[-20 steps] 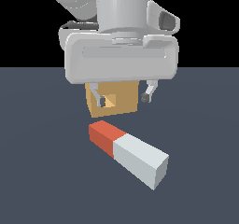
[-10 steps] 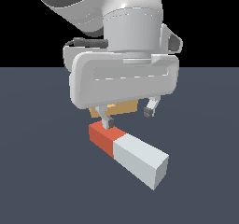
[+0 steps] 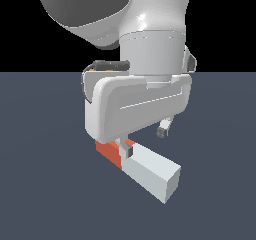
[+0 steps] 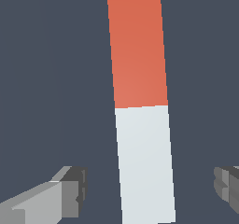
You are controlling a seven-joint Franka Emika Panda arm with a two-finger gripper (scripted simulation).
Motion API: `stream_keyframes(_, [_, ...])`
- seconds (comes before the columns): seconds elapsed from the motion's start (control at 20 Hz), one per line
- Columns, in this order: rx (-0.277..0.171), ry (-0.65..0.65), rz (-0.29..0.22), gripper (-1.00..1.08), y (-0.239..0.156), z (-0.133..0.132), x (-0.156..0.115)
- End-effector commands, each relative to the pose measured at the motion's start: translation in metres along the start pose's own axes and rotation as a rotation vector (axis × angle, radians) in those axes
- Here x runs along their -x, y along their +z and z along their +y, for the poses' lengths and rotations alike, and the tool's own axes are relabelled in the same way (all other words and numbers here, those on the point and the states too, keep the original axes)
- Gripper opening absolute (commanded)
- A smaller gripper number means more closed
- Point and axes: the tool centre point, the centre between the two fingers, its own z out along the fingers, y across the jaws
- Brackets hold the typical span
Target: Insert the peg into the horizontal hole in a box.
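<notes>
One peg (image 4: 142, 108); one hand (image 4: 149, 190), fingers spread wide astride it, gripping nothing

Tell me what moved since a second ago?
The gripper came down over the peg, and its body now hides the box. The fingers straddle the white part with gaps on both sides, so nothing is grasped. The peg lies where it did.
</notes>
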Motion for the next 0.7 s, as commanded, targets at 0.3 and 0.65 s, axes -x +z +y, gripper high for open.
stream_keyframes(0.3, [-0.002, -0.073, 0.002, 1.0, 0.0083, 0.0019, 0.0059])
stream_keyframes(0.65, [-0.002, -0.069, 0.002, 1.0, 0.008, 0.0021, 0.0056])
